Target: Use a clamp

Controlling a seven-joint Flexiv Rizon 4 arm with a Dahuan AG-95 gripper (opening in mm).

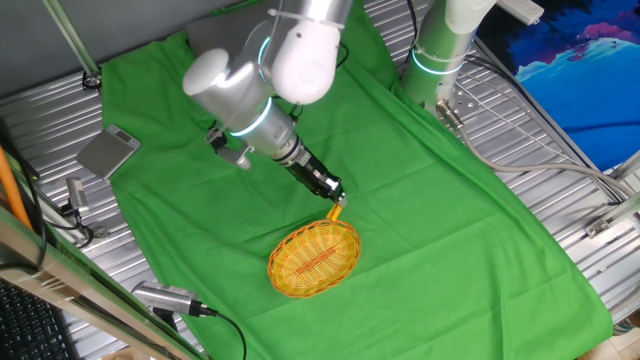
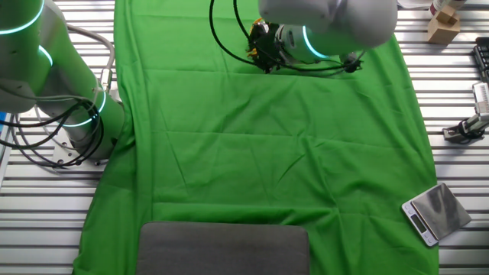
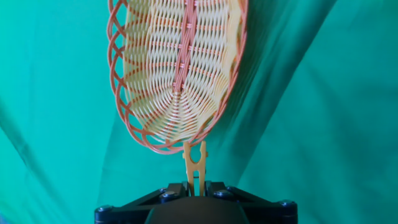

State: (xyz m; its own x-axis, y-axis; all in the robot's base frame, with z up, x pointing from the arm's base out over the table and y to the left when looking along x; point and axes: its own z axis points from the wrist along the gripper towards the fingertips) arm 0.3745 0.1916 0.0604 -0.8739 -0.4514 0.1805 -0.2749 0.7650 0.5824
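The clamp is a small yellow-orange clip with two prongs. My gripper is shut on its rear end, and its prongs point at the near rim of the oval woven basket. The prong tips touch or sit just at that rim. In one fixed view the gripper holds the clamp right at the upper edge of the basket, which lies on the green cloth. In the other fixed view only the gripper and bits of the clamp show at the top edge; the basket is hidden there.
A small silver scale lies at the cloth's left edge, also seen as the scale. A second arm's base stands at the back. Metal slats and cables surround the cloth. A grey pad lies at the cloth's back edge.
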